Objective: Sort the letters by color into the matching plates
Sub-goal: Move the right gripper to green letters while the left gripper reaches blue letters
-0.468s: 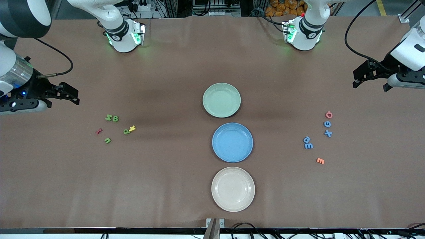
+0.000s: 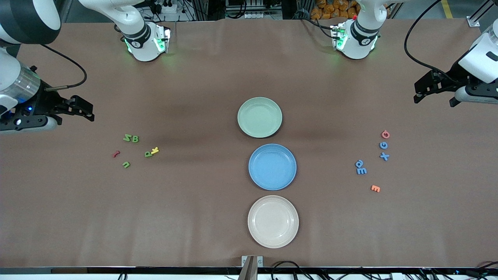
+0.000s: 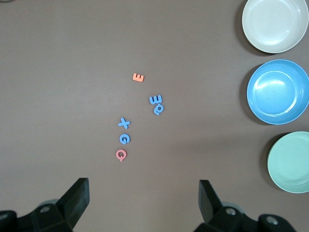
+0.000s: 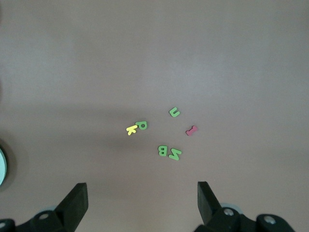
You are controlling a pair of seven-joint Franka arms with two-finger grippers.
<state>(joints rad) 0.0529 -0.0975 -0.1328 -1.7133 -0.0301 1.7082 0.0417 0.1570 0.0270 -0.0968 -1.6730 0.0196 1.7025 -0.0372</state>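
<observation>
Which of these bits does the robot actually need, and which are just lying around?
Needed: green letters, blue letters, pale green plate, blue plate.
Lying about: beige plate, red letters, orange letter, yellow letter.

You're looking at a big table covered in plain brown matte material, lit pretty evenly from above with soft shadows. Past its top edge there's a tangle of black cables and what might be orange bags, hard to tell.

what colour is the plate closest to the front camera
Beige-cream plate, best in the front view.
</observation>
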